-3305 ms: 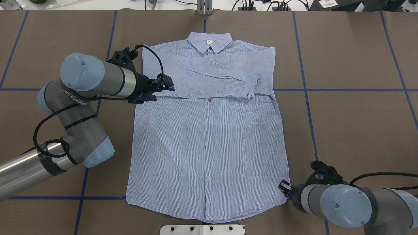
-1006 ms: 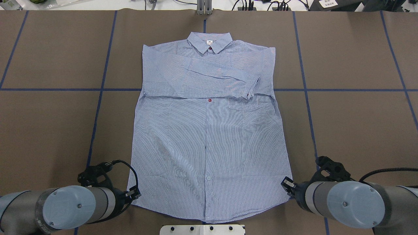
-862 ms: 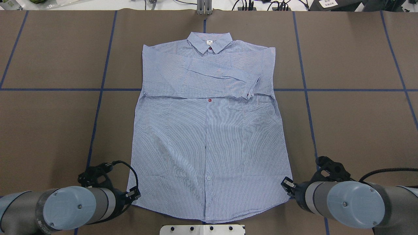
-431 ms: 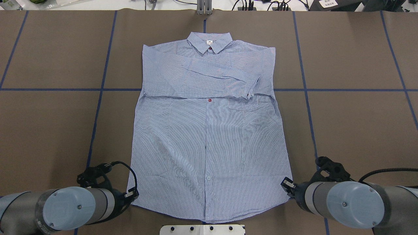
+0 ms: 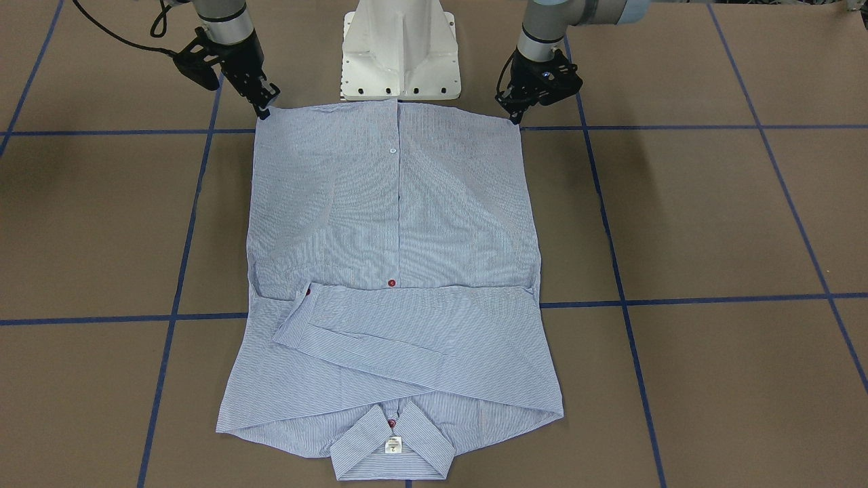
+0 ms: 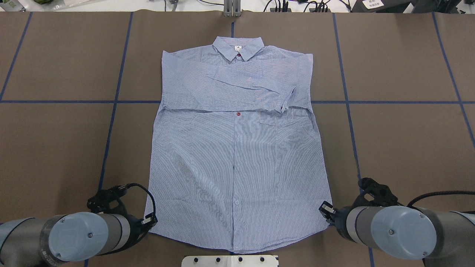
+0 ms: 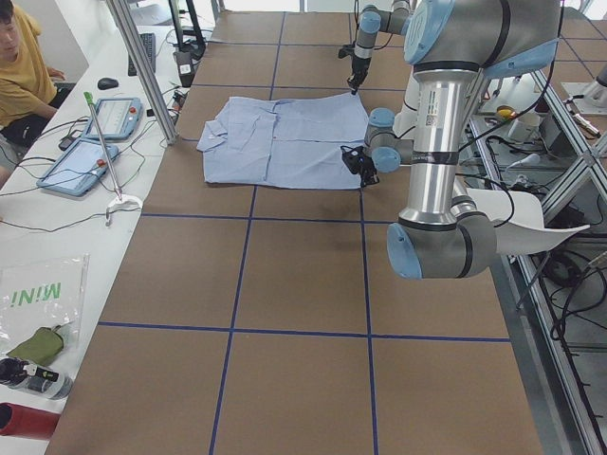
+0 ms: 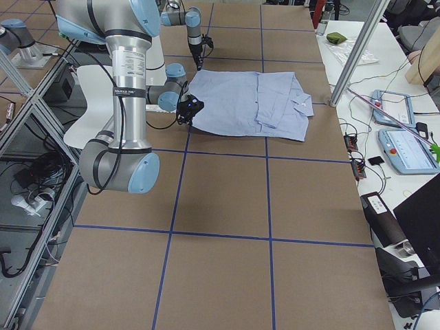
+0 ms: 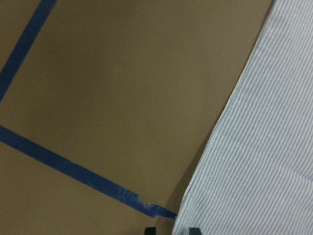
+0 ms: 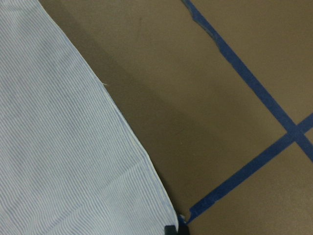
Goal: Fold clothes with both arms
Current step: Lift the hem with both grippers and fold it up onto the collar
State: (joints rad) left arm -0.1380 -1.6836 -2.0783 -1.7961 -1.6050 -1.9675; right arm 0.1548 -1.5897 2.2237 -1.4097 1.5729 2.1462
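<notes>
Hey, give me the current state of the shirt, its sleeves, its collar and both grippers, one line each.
shirt: spread flat on the table, front up, body not yet folded.
sleeves: folded across the chest.
collar: turned down, lying flat.
left gripper: at the shirt's near left corner; open or shut unclear.
right gripper: at the shirt's near right corner; shut.

Blue-and-white striped shirt (image 6: pixel 237 167), seemingly red buttons (image 6: pixel 238 114); brown table (image 6: pixel 408 148), blue gridlines (image 6: pixel 389 102).

One striped shirt (image 5: pixel 397 224) is counted, with seemingly three red buttons (image 5: pixel 391 282); a left gripper (image 5: pixel 517 116) and a right gripper (image 5: pixel 264 108) are tallied as two; one white pedestal base (image 5: pixel 400 41) is noted.
</notes>
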